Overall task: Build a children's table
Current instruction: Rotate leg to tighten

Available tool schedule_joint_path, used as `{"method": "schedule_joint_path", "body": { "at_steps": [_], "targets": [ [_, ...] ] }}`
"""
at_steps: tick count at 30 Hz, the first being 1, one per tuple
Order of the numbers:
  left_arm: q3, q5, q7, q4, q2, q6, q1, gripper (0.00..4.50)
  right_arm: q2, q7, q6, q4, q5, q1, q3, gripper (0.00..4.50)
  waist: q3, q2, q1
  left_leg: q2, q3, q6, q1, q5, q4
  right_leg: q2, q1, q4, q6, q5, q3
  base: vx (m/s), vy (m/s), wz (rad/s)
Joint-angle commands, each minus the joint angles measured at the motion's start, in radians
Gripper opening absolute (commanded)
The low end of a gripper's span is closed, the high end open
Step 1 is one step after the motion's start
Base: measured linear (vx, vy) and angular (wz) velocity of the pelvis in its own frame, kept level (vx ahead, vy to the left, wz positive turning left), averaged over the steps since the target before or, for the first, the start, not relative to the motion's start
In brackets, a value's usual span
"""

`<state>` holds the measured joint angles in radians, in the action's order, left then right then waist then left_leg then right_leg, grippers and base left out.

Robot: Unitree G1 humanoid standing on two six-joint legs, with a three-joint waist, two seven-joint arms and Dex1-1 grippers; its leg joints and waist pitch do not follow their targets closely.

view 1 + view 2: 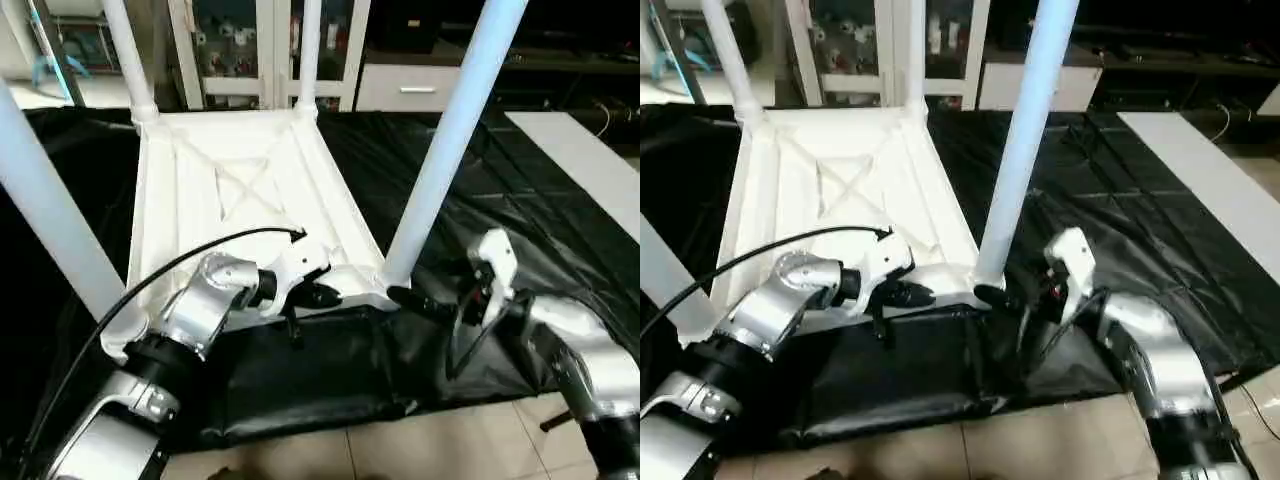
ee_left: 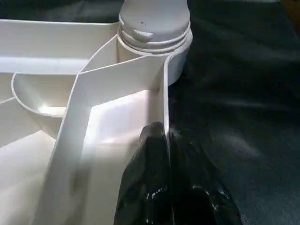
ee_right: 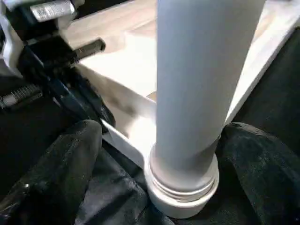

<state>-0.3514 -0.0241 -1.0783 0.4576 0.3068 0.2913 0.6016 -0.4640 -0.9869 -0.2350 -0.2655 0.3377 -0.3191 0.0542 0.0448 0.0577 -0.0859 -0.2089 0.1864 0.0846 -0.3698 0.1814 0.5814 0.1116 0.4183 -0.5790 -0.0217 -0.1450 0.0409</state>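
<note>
While the left gripper (image 1: 325, 295) seemingly pinches its rim, the children's table (image 1: 240, 190) lies upturned.

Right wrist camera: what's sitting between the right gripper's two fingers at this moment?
The near-right leg of the upturned table stands between the right gripper's open fingers, just above its threaded base; the fingers are not closed on it.

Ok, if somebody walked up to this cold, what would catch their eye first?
Probably the white children's table lying upside down on the black cloth, its four legs pointing up. Next, the near right leg, with the right claw open around its base, one finger on each side. At the near rim beside it, the left claw is shut on the table's edge wall.
</note>
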Motion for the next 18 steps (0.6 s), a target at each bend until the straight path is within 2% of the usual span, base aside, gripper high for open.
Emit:
{"method": "schedule_joint_path", "body": {
  "at_steps": [1,2,4,6,7,10,18],
  "targets": [
    [-0.054,-0.007,-0.043,-0.007,-0.004,0.023,-0.021,0.00,-0.020,-0.034,-0.004,-0.034,-0.025,-0.026,0.015,4.46,-0.066,0.005,0.005,-0.014,0.007,-0.052,0.011,0.202,-0.065,0.014,-0.045,0.047,0.211,-0.208,-0.017,0.000,0.000,0.00],
    [-0.057,-0.005,-0.051,-0.011,-0.002,0.026,-0.023,0.00,-0.024,-0.034,0.002,-0.061,-0.045,-0.042,0.024,4.46,-0.066,0.010,0.005,-0.014,0.008,-0.057,0.010,0.193,-0.065,0.014,-0.045,0.047,0.214,-0.199,-0.017,0.000,0.000,0.00],
    [-0.058,-0.005,-0.057,-0.017,0.000,0.027,-0.025,0.00,-0.029,-0.047,0.009,-0.085,-0.056,-0.055,0.034,4.46,-0.067,0.007,0.003,-0.013,0.008,-0.062,0.011,0.164,-0.063,0.013,-0.047,0.042,0.223,-0.172,-0.017,0.000,0.000,0.00],
    [-0.059,-0.003,-0.063,-0.027,0.005,0.032,-0.029,0.00,-0.032,-0.075,0.022,-0.131,-0.061,-0.078,0.045,4.46,-0.068,0.009,0.004,-0.013,0.008,-0.071,0.010,0.157,-0.062,0.014,-0.048,0.039,0.234,-0.164,-0.015,0.000,0.000,0.00],
    [-0.060,-0.002,-0.065,-0.033,0.007,0.034,-0.032,0.00,-0.032,-0.094,0.031,-0.153,-0.058,-0.089,0.048,4.17,-0.067,0.014,0.002,-0.013,0.009,-0.073,0.009,0.167,-0.061,0.016,-0.050,0.040,0.235,-0.178,-0.015,0.000,0.000,0.00],
    [-0.061,-0.001,-0.071,-0.041,0.013,0.038,-0.037,0.00,-0.026,-0.124,0.037,-0.193,-0.048,-0.113,0.046,4.04,-0.067,0.013,0.003,-0.014,0.008,-0.069,0.010,0.180,-0.062,0.016,-0.049,0.042,0.232,-0.197,-0.015,0.000,0.000,0.00],
    [-0.066,-0.005,-0.082,-0.050,0.030,0.044,-0.048,0.00,-0.014,-0.196,0.087,-0.255,-0.039,-0.137,0.033,3.22,-0.068,0.011,0.002,-0.014,0.007,-0.064,0.011,0.184,-0.061,0.015,-0.049,0.040,0.238,-0.183,-0.015,0.000,0.000,0.00]
  ]
}}
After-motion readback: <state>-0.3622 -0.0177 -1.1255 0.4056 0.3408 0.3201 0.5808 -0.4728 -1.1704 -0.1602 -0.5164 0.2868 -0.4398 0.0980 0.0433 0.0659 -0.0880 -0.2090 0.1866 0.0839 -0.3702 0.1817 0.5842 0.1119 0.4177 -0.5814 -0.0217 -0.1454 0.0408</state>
